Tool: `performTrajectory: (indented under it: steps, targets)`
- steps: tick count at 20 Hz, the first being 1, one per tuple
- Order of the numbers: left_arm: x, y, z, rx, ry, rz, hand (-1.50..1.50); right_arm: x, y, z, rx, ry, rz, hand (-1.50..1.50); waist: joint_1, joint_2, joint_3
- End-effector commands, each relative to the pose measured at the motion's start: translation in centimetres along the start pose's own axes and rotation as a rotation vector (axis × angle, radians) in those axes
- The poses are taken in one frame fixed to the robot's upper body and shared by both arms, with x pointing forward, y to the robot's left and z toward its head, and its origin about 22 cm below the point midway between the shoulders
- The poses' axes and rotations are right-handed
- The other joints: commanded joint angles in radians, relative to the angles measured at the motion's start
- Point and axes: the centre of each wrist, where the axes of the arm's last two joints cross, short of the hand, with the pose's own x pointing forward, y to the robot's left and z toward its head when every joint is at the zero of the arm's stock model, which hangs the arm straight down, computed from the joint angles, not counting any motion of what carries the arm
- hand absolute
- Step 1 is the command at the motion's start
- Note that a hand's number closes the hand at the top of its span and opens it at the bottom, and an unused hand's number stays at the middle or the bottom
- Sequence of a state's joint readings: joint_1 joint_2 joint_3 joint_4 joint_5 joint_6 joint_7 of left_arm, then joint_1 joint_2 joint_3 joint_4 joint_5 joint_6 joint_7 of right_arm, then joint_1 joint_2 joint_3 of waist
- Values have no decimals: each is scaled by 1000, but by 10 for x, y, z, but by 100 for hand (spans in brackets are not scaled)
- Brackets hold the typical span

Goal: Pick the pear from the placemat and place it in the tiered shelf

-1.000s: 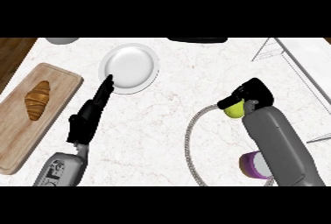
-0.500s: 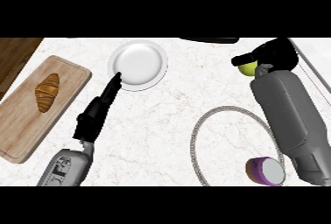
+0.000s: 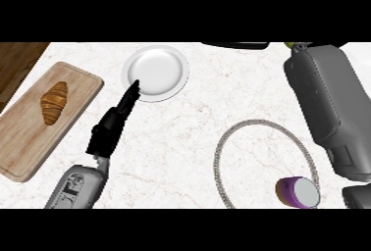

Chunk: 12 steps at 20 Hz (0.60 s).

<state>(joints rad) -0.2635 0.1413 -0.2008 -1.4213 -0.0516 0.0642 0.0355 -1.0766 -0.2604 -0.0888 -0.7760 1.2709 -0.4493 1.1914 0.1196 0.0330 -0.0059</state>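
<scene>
Looking down on the counter, we find the round placemat at 5 o'clock with no pear on it; only a purple cup sits at its lower right rim. The pear shows as a small yellow-green sliver at 1 o'clock, hard against the view's upper edge, at the far end of the right forearm, which stretches up the right side. The right hand is all but cut off by that edge, so we cannot tell how it is set or whether it has the fruit, though the pear lies right at it. The left hand lies at 9 o'clock, open and straight, holding nothing, its tip over the near rim of the white plate at 11 o'clock; we cannot tell whether it touches. A cutting board with a croissant lies further out at 9 o'clock. We judge the pick done and the carry under way. The tiered shelf shows nowhere here, so we take it to lie behind the right forearm, around 2 o'clock. The next move calls for bringing the pear over a free tier, lowering it clear of the shelf's frame, and only then letting go
</scene>
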Motion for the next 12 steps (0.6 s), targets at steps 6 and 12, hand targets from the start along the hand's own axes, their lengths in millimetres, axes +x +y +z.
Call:
performTrajectory:
  steps: [6,12]
  targets:
    - [-1,3,-1,11,4,4,0,43,-35,-19,-291,204,-31,150,-24,-8,-1]
    - [-11,7,2,31,36,7,0,55,-53,-34,-428,204,53,150,-41,-9,0]
